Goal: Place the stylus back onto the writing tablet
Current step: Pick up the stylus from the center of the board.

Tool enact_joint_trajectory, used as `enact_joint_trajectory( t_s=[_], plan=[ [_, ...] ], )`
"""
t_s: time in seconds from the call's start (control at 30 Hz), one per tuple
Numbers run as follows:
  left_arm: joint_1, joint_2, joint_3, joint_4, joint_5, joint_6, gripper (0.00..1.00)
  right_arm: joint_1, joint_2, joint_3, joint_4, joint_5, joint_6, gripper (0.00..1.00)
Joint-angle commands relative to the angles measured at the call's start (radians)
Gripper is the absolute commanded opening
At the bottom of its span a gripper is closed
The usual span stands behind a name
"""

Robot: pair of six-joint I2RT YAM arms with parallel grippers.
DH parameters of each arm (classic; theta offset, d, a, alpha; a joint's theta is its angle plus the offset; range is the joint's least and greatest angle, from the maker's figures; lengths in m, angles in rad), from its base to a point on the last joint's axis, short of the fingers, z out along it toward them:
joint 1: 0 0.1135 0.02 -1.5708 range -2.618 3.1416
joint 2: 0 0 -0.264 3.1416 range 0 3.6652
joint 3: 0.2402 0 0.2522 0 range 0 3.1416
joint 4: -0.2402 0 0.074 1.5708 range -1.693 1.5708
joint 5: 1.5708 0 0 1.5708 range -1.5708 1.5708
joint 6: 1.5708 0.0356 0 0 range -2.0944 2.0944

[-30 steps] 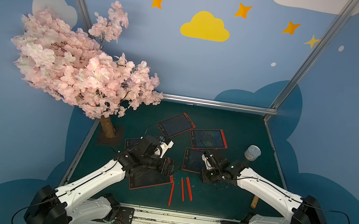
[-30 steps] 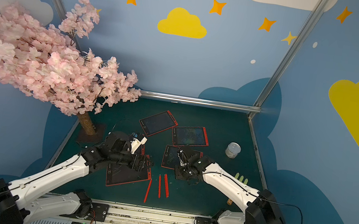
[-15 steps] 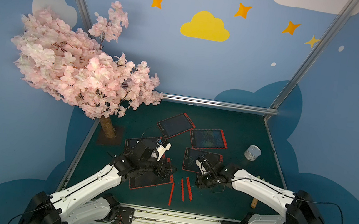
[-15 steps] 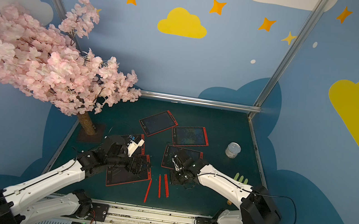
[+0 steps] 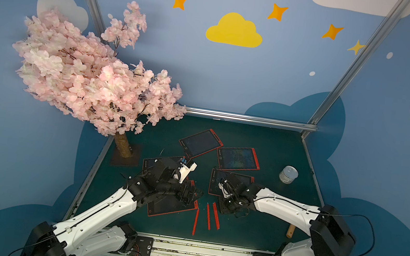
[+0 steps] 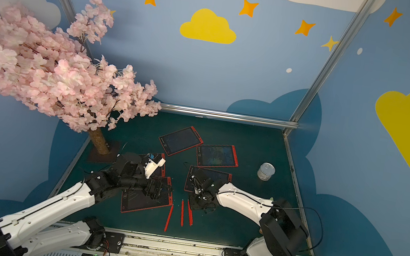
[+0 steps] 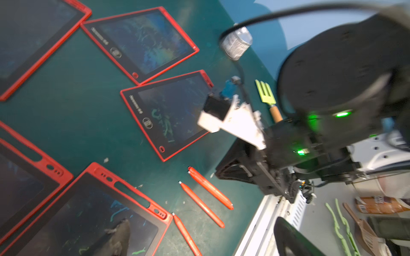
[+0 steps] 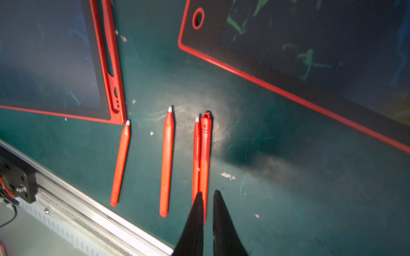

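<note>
Nothing put back yet: four red pens (image 8: 166, 161) lie on the counter (image 8: 288, 177) beside the near-left tablet (image 8: 55, 55), its slot empty; my right hand (image 8: 208, 192) is nearly closed at the rightmost pen (image 8: 205, 150), grip uncertain; left hand (image 5: 187, 191) wide open, empty.

Four red styluses (image 8: 166, 161) flat, beside slotted tablet (image 8: 44, 55)

A pink blossom tree (image 5: 90, 85) is standing far left on the table (image 5: 264, 139), a tin (image 5: 288, 174) and green fork (image 7: 266, 93) sitting near its right edge.
</note>
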Motion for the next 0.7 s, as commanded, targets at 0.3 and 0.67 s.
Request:
enact_joint_trajectory(
  t_s=[0.3, 0.67],
  plan=[
    [0.023, -0.090, 0.049, -0.070, 0.199, 0.161, 1.00, 0.016, 0.022, -0.002, 0.038, 0.026, 0.068, 0.18],
    [0.039, -0.068, 0.064, -0.080, 0.227, 0.175, 0.99, 0.022, 0.075, -0.003, 0.064, 0.041, 0.080, 0.13]
  ],
)
